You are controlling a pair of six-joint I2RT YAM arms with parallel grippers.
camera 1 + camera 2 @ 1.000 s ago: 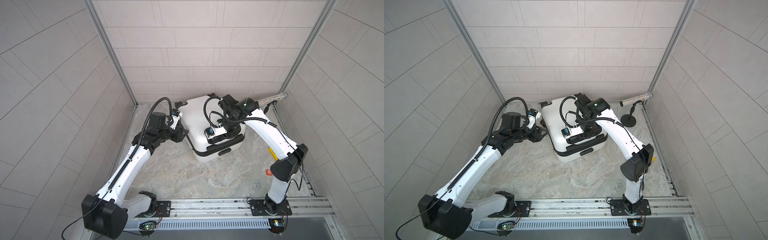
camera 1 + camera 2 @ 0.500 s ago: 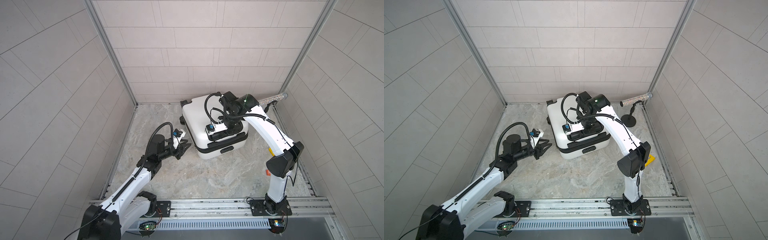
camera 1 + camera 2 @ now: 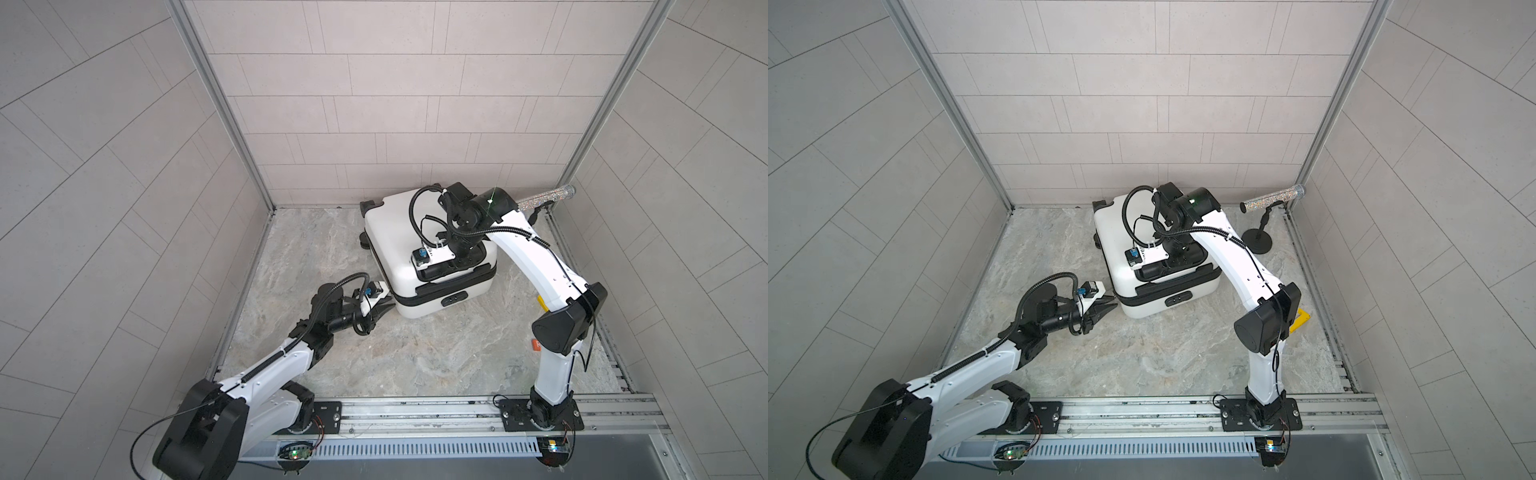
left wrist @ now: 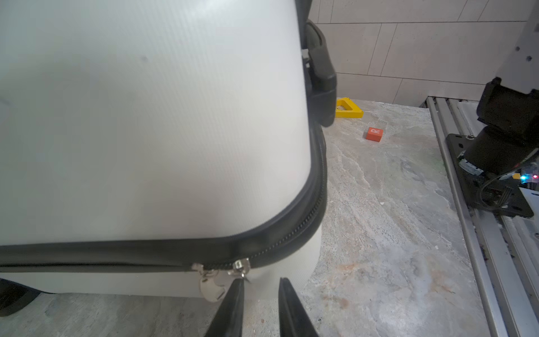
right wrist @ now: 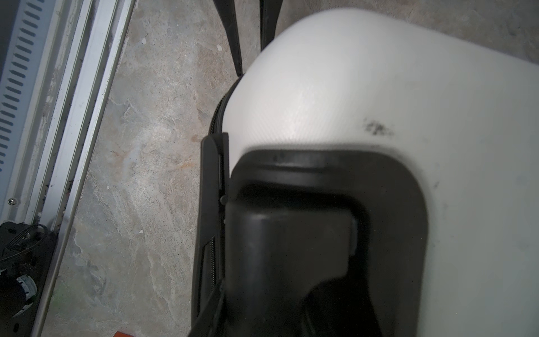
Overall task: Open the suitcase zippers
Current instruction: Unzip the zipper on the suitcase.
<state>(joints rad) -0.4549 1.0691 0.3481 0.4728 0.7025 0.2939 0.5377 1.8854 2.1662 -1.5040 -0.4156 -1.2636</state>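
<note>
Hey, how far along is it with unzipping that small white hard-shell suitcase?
Done: nothing; the black zipper band around the white suitcase looks closed, two silver pulls together at a corner. In hand: the open left gripper hovers at one pull; the right gripper rests in the black handle recess. Left: pinch and run both pulls.

The right gripper sits buried in the suitcase's handle recess, its grip unreadable. The left wrist view crops the suitcase and the left gripper's fingers.
</note>
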